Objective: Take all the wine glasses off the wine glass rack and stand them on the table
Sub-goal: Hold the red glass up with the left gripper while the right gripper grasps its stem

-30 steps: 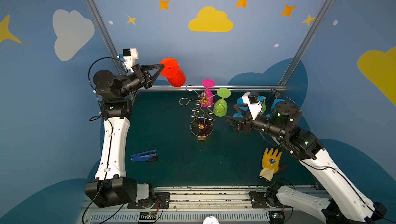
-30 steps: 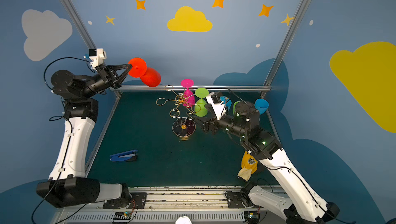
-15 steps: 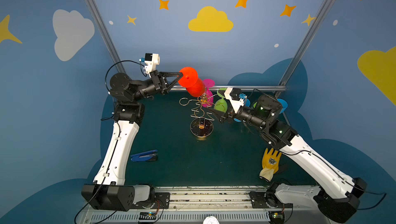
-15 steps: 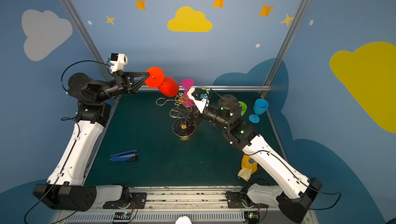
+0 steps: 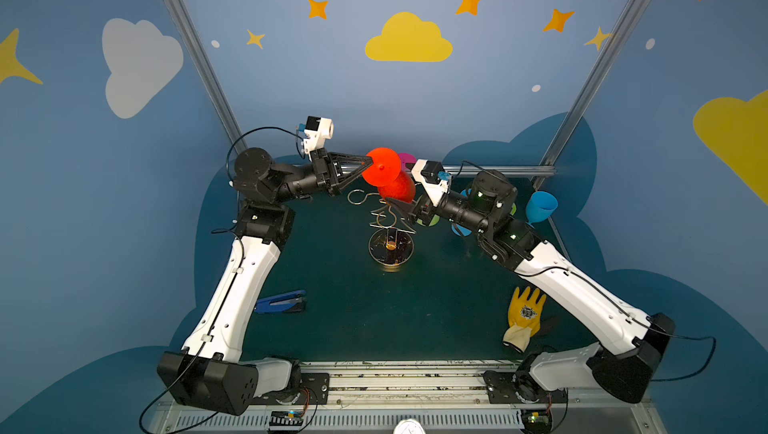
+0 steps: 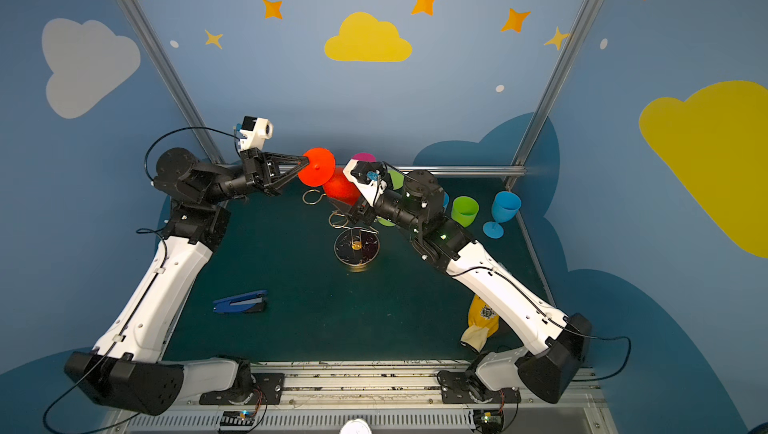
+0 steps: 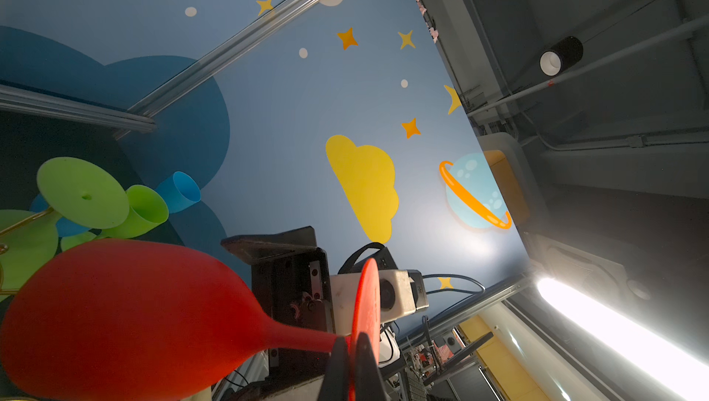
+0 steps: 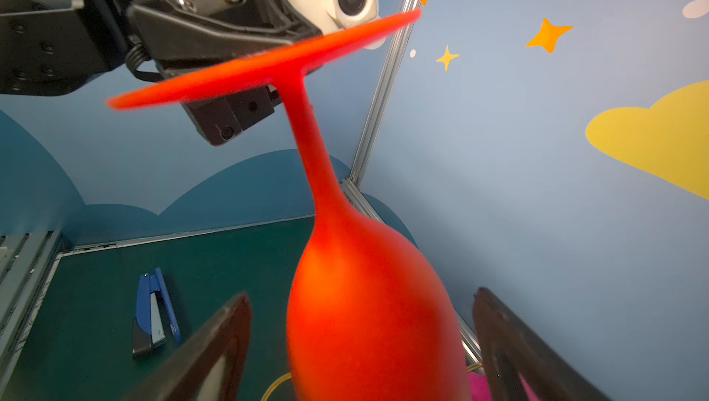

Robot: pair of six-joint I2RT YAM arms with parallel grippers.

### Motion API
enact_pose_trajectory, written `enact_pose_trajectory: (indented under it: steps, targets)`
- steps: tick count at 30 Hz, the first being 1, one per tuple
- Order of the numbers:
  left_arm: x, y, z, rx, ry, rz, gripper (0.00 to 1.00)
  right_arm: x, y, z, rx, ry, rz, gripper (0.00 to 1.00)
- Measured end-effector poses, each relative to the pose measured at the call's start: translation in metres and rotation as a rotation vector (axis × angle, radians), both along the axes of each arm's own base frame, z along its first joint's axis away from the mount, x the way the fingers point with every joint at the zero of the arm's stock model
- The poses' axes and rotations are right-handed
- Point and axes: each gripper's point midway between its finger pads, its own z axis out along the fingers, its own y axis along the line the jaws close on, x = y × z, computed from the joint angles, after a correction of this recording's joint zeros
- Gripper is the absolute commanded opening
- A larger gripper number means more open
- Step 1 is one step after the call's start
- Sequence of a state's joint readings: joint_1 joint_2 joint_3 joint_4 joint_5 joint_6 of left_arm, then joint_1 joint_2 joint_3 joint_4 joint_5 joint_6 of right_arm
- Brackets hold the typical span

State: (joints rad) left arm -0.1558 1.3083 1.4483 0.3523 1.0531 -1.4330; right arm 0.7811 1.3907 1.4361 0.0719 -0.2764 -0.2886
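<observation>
Left tool (image 5: 365, 162): closed on foot rim of red wine glass (image 5: 392, 189). Right tool (image 8: 360, 295): jaws wide apart, flanking bowl, gap visible on both sides, no contact. Glass upside down, tilted, foot uppermost, held in air above looped arms of wine glass rack (image 5: 384, 217). Rack upright at middle of tabletop (image 5: 436, 307). Pink glass (image 5: 407, 158) just behind. Stapler (image 5: 280, 301) front left; yellow glove (image 5: 525, 315) front right.

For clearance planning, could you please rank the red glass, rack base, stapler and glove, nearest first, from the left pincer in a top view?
1. red glass, held in the left pincer
2. rack base, table centre
3. stapler, left foreground
4. glove, right foreground
</observation>
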Motion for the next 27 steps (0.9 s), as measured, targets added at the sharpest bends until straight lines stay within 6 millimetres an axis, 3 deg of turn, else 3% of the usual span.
enact_pose_trajectory:
  steps: [12, 17, 22, 24, 27]
  targets:
    - [-0.017, -0.003, 0.014, -0.031, -0.012, -0.038, 0.03, 0.008, 0.006, -0.01, -0.013, 0.014, -0.007, 0.87]
    - [-0.016, -0.003, 0.013, -0.041, -0.004, -0.036, 0.03, 0.008, 0.006, -0.012, -0.015, 0.02, -0.007, 0.77]
    - [-0.015, -0.003, 0.014, -0.044, -0.008, -0.032, 0.04, 0.006, 0.006, -0.013, -0.013, 0.039, -0.01, 0.58]
    - [-0.015, -0.003, 0.013, -0.043, -0.007, -0.031, 0.11, 0.005, 0.004, -0.014, -0.015, 0.048, -0.02, 0.56]
    - [-0.016, -0.004, 0.013, -0.037, -0.026, -0.03, 0.42, 0.002, -0.003, -0.015, -0.017, 0.079, -0.04, 0.52]
